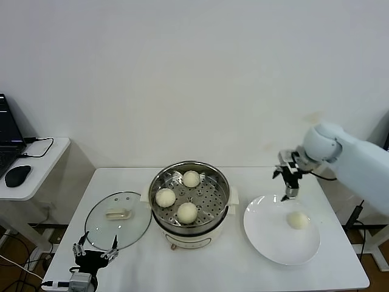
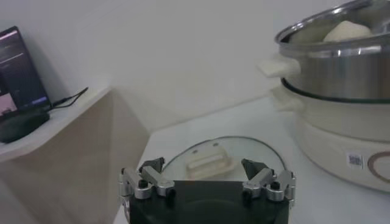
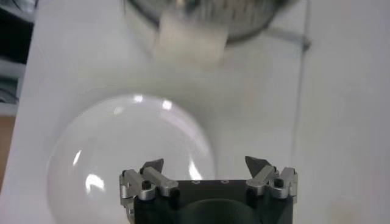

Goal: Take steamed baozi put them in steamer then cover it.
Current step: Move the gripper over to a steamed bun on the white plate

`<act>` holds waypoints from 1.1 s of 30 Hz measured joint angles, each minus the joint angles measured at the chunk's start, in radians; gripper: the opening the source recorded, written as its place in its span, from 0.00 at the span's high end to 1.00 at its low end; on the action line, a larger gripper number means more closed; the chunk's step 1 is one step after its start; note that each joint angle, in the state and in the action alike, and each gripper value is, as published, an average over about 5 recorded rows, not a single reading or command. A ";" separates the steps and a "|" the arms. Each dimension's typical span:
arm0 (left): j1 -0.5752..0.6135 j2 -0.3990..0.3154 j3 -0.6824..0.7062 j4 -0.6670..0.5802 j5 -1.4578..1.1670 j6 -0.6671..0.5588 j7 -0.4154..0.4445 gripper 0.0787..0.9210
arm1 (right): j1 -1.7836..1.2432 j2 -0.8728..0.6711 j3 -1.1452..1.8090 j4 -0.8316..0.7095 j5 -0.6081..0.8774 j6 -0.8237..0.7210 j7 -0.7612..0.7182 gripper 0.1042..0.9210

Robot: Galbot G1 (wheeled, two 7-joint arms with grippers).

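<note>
- White rectangular table (image 1: 243,267) carries everything; a second, smaller white side desk (image 1: 42,164) stands to the robot's left with a black laptop (image 1: 7,137) and black mouse (image 1: 17,176) on it.
- Round shiny stainless-steel steamer (image 1: 190,198) with perforated floor sits on a cream-white pot base at table centre, uncovered.
- Flat round white plate (image 1: 267,243) lies just to the right of the steamer, apart from it.
- Round clear glass cover (image 1: 118,220) with metal rim and cream-white handle lies flat on the table left of the steamer, close beside the pot base.
- Right arm, white-shelled, reaches in from the right; right gripper (image 1: 290,182) hangs over the far edge of the plate, jaws spread wide, nothing between them.
- Left gripper (image 1: 95,250) hovers low at the near table edge, just before the cover, jaws likewise spread and empty; the left wrist view shows the cover's handle straight ahead between the fingertips (image 2: 152,165).
- Four smooth cream-white steamed baozi: three (image 1: 187,212) rest inside the steamer, spaced apart; the fourth baozi (image 1: 297,220) sits alone on the plate, near its right side.
</note>
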 measured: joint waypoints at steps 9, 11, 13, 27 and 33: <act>-0.002 -0.002 -0.001 0.019 0.002 -0.001 -0.001 0.12 | -0.125 -0.016 0.062 -0.044 -0.107 0.014 0.013 0.12; -0.005 -0.002 -0.003 0.024 0.003 -0.001 -0.001 0.12 | -0.144 -0.015 0.074 -0.056 -0.124 0.017 0.016 0.12; -0.008 -0.003 -0.003 0.026 0.003 0.000 0.000 0.12 | -0.158 -0.013 0.082 -0.068 -0.138 0.020 0.020 0.12; -0.014 0.000 -0.008 0.045 0.008 0.000 0.003 0.12 | -0.232 0.013 0.118 -0.126 -0.207 0.042 0.015 0.12; -0.014 0.000 -0.009 0.051 0.009 0.000 0.004 0.12 | -0.250 0.035 0.123 -0.151 -0.211 0.052 0.028 0.12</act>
